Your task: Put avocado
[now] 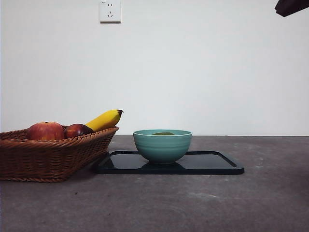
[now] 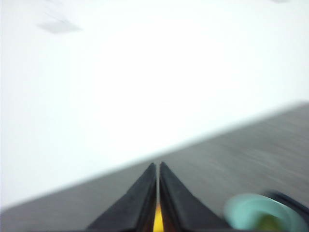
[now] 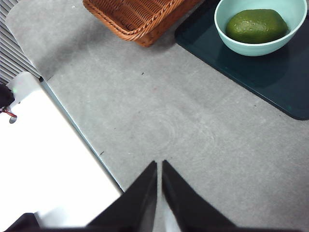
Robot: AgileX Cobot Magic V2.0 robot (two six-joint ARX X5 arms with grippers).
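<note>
The avocado (image 3: 256, 25) lies inside the bowl (image 3: 227, 34), on its side, low enough that the front view shows only a green sliver above the rim. The bowl stands on the black tray (image 1: 212, 166), about at its middle. By the look of it the placing is done; what is left is to retreat cleanly. Judgement: both arms should lift and pull back high, clear of the bowl rim, so nothing tips or slides on the glossy tray.

The right gripper (image 3: 159, 166) hangs well away from the bowl over bare table, jaws pressed nearly together, holding nothing. The left gripper (image 2: 158, 168) is also closed to a thin slit and empty; its view is blurred, with the bowl just at the corner. One dark arm tip shows at the top corner of the front view; which arm it is cannot be told.

The basket (image 1: 48, 154) sits just beside the tray, perhaps touching its edge, with an apple (image 1: 45, 131), a dark maroon fruit (image 1: 77, 130) and a banana (image 1: 104, 120) in it. The table (image 1: 193, 203) is grey, matte, slightly mottled. A plain white wall stands behind, with a socket (image 1: 110, 10) high up.
</note>
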